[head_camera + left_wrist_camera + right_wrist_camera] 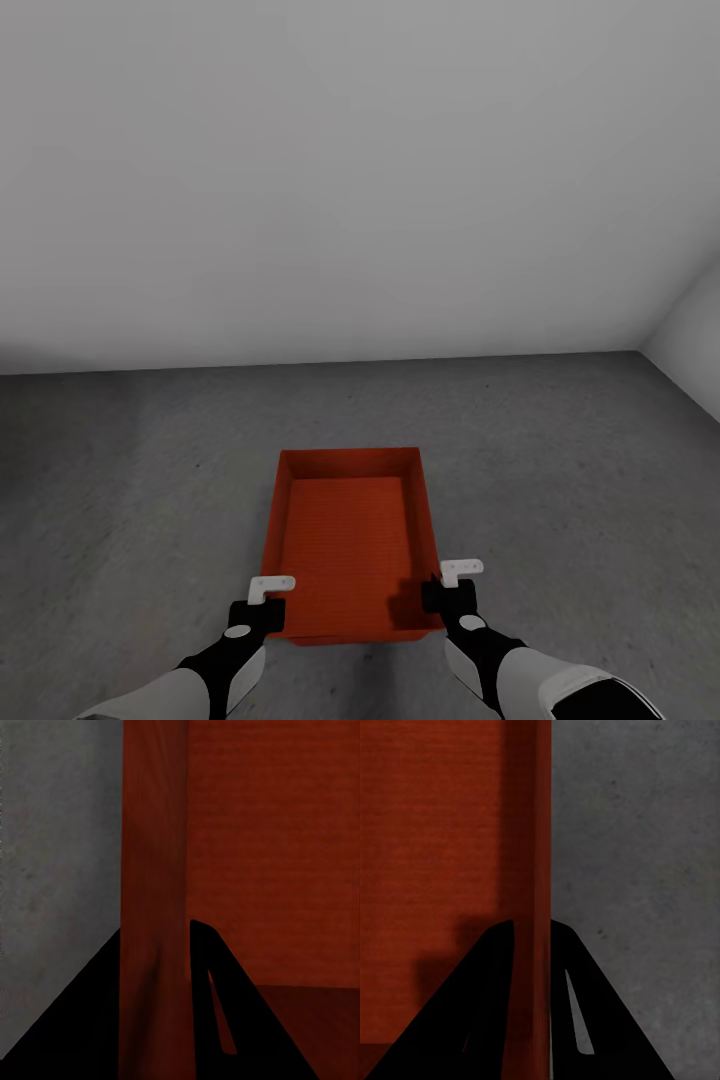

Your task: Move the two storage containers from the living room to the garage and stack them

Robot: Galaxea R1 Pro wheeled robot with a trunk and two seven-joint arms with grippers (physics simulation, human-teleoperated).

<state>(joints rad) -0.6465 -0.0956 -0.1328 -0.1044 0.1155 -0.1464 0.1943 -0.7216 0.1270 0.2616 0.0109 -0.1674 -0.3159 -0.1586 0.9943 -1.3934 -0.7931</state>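
right now your storage container point(350, 540) sits on the dark grey floor point(130, 480), its open top facing up, with you standing at its near edge. your left gripper point(268, 600) is on the near left corner and your right gripper point(448, 590) on the near right corner, each with its jaws closed over a side wall.

around the container the floor is bare on the left, right and far sides. the white-grey wall point(350, 180) stands well beyond the far edge, and a second wall point(695, 340) comes in at the right, well apart from the right edge.

the left wrist view shows the left side wall point(154, 870) running between the two dark fingers point(225, 1005), with the ribbed orange-red bottom point(277, 855) on one side and grey floor point(52, 855) on the other. the right wrist view shows the right side wall point(529, 855) pinched between its fingers point(585, 1005) in the same way, one finger inside the bin and one outside over the floor point(637, 855). the head view cannot show you that wall-in-jaws contact so closely.

you can read no label or writing on the container or the grippers.
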